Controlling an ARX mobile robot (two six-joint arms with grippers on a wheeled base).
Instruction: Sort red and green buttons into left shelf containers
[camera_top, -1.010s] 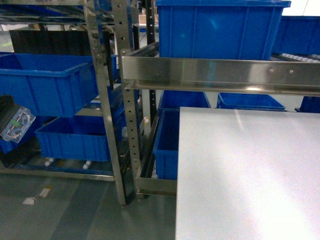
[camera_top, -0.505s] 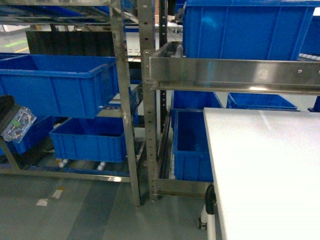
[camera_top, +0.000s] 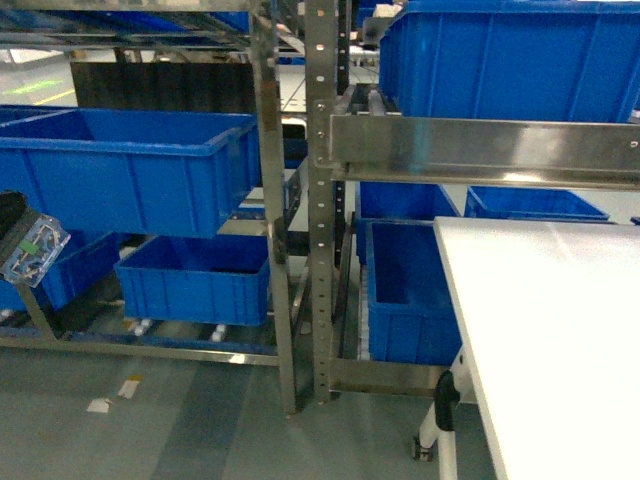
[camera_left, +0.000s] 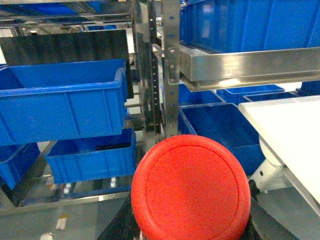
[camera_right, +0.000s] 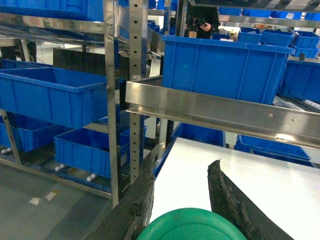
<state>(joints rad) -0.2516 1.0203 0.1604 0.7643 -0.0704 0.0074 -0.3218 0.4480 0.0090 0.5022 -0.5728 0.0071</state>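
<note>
The red button (camera_left: 191, 187) fills the lower middle of the left wrist view, its round cap facing the camera. My left gripper (camera_left: 191, 222) is shut on it, and only dark finger edges (camera_left: 122, 227) show beside the cap. The green button (camera_right: 192, 227) sits low between the black fingers (camera_right: 222, 190) of my right gripper (camera_right: 181, 170), which is shut on it above the white table. The left shelf containers are deep blue bins, one upper (camera_top: 130, 170) and one lower (camera_top: 190, 280), also seen as an upper bin (camera_left: 60, 105) ahead of the red button. Neither gripper shows in the head view.
Steel shelf uprights (camera_top: 322, 200) and a horizontal steel rail (camera_top: 480, 150) stand between the left bins and the white table (camera_top: 560, 330). A big blue bin (camera_top: 510, 60) rests above the rail, others (camera_top: 410, 290) below. A table leg with caster (camera_top: 440, 410) meets the grey floor.
In the head view the shelves, rail and table have slid to the right, bringing more of the left shelf bins and the table's caster leg into sight.
</note>
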